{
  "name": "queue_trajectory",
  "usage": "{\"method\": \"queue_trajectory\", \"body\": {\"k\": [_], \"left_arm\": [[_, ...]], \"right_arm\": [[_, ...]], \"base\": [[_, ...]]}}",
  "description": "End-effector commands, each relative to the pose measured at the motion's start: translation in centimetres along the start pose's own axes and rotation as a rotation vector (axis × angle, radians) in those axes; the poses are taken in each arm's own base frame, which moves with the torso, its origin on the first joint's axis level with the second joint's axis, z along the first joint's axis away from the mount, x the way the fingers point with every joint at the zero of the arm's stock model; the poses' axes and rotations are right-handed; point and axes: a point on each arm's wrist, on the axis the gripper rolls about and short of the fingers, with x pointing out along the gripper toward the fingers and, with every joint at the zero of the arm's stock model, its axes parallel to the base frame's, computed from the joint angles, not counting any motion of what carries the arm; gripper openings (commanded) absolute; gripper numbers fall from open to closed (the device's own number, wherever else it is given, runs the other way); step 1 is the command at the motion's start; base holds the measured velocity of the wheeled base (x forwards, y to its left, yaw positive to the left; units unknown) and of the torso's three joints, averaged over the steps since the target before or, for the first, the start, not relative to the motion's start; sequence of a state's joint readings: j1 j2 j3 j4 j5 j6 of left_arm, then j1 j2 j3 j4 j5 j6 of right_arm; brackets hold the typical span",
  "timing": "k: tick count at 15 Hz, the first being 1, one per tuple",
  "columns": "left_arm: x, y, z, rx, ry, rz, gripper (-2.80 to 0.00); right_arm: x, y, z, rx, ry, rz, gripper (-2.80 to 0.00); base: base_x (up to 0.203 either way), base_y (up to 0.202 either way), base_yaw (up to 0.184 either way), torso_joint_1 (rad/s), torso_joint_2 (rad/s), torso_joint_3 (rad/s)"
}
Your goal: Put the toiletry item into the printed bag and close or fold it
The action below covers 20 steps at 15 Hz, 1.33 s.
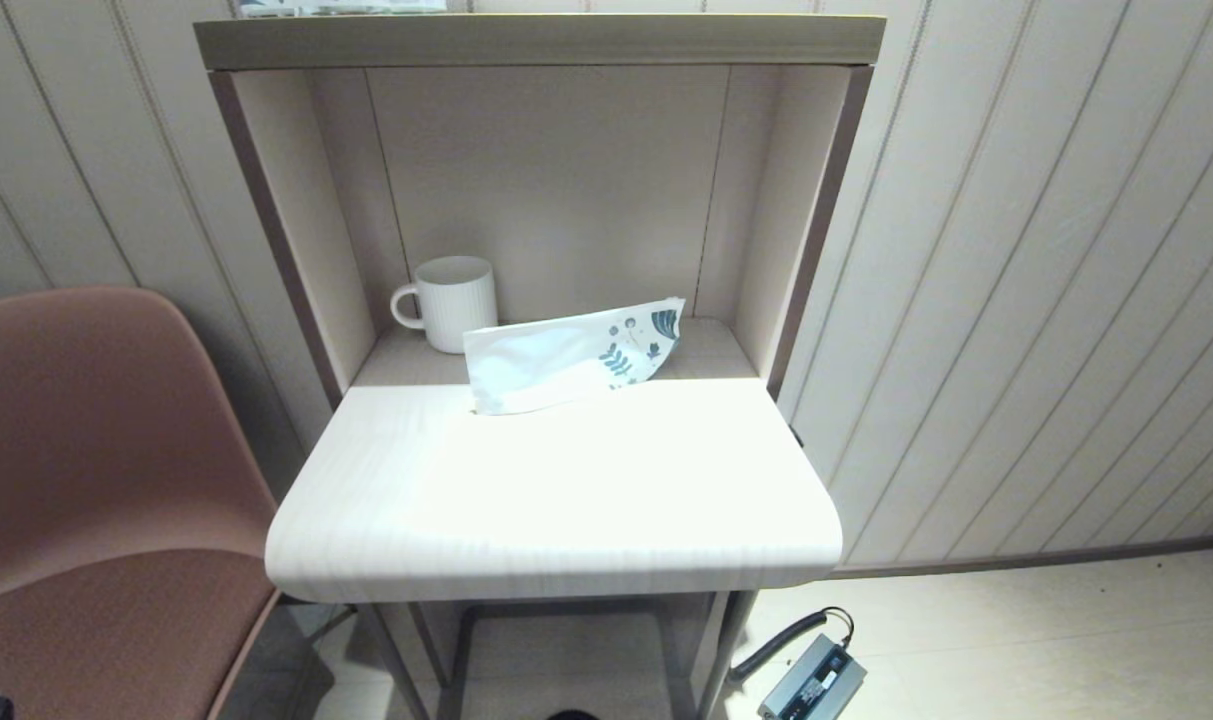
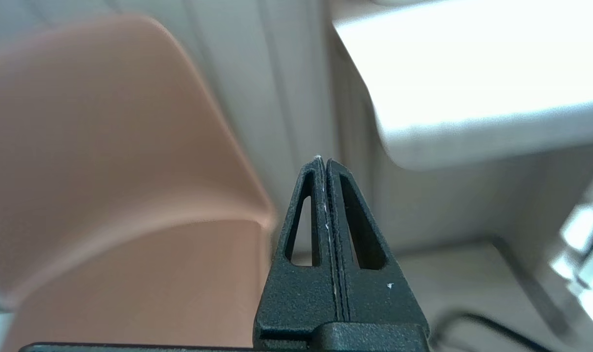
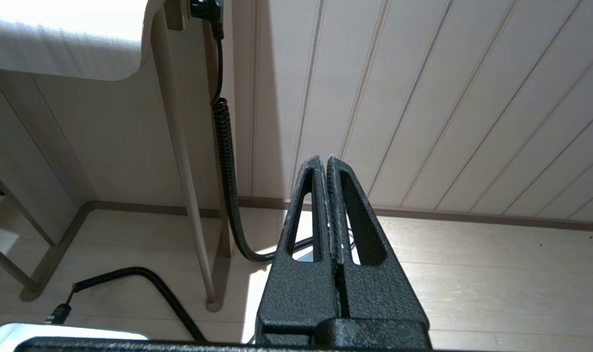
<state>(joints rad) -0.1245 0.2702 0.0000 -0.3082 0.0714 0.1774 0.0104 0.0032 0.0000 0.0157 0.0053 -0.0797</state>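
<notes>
Bench (image 1: 556,500) carries the printed bag (image 1: 571,355) beside a mug (image 1: 453,302) in head view only, while wrist views show left claw (image 2: 324,159) and right claw (image 3: 326,157) pinched empty below bench level.

The left tool (image 2: 324,159) hangs low beside the surface (image 2: 472,98), below its edge, fingers pressed together with nothing between them. The right tool (image 3: 327,157) sits low under the surface's other side, fingers likewise closed and empty.
</notes>
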Motion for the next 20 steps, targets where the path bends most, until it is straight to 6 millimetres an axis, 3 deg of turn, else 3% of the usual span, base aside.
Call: {"method": "queue_trajectory", "body": {"k": [1, 3, 6, 9, 11, 12, 15, 20], "left_arm": [[0.0, 0.1, -0.4, 0.015, 0.057, 0.094, -2.80], [-0.1, 0.4, -1.2, 0.008, 0.157, 0.265, -2.80], [-0.1, 0.4, -1.3, 0.028, 0.165, 0.255, -2.80], [-1.1, 0.2, -1.6, 0.054, 0.188, 0.364, -2.80], [-2.5, -0.1, -2.0, 0.056, 0.121, 0.306, -2.80], [-2.9, -0.4, -2.3, 0.046, 0.093, 0.192, -2.80], [-2.7, -1.0, -3.4, 0.020, 0.068, -0.035, -2.80], [-2.6, -0.9, -3.4, -0.081, 0.054, 0.027, -2.80]], "right_arm": [[0.0, 0.0, 0.0, -0.009, -0.004, 0.001, -2.80], [0.0, 0.0, 0.0, -0.017, -0.004, 0.002, -2.80], [0.0, 0.0, 0.0, -0.034, -0.004, 0.005, -2.80], [0.0, 0.0, 0.0, -0.034, -0.003, 0.006, -2.80], [0.0, 0.0, 0.0, -0.032, -0.003, 0.006, -2.80], [0.0, 0.0, 0.0, -0.023, -0.004, 0.007, -2.80], [0.0, 0.0, 0.0, 0.001, -0.004, 0.007, -2.80], [0.0, 0.0, 0.0, 0.008, -0.004, 0.007, -2.80]], "base": [[0.000, 0.000, 0.000, 0.000, 0.00, 0.000], [0.000, 0.000, 0.000, 0.000, 0.00, 0.000], [0.000, 0.000, 0.000, 0.000, 0.00, 0.000], [0.000, 0.000, 0.000, 0.000, 0.00, 0.000], [0.000, 0.000, 0.000, 0.000, 0.00, 0.000], [0.000, 0.000, 0.000, 0.000, 0.00, 0.000], [0.000, 0.000, 0.000, 0.000, 0.00, 0.000], [0.000, 0.000, 0.000, 0.000, 0.00, 0.000]]}}
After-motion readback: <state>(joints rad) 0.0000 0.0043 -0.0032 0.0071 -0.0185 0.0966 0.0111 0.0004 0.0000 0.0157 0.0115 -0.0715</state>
